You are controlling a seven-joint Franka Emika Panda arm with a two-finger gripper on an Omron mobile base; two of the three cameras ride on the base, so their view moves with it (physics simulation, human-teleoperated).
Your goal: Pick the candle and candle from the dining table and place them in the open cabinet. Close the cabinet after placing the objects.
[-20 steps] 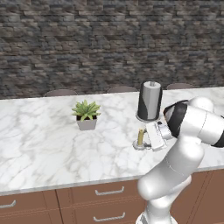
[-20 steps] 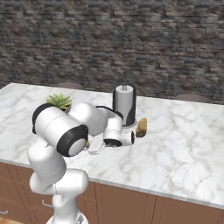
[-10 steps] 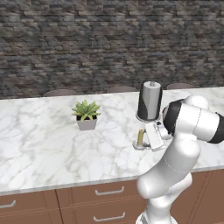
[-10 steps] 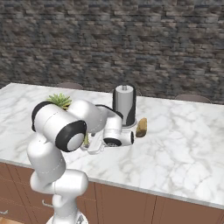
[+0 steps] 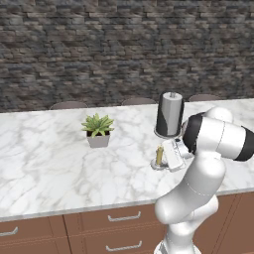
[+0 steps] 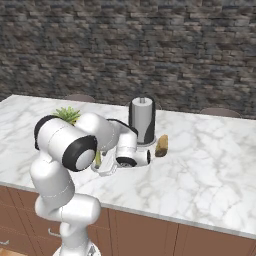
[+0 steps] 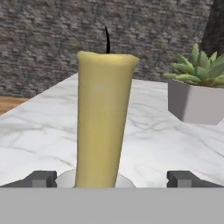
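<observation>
The dining table (image 5: 49,168) was a long marble-topped counter, and the paper-towel stand (image 5: 169,115) on it was the handy landmark: a potted succulent (image 5: 97,130) sat well off to its left and a brown bread-like lump (image 6: 161,145) lay just beside it on the other side. Right in front of that stand stood the stubby yellow candle (image 7: 103,118) in its shallow silver dish (image 7: 65,178). The gripper (image 7: 111,178) was spread wide, one fingertip (image 7: 40,179) on each side of the candle's base, not clamped on it.
</observation>
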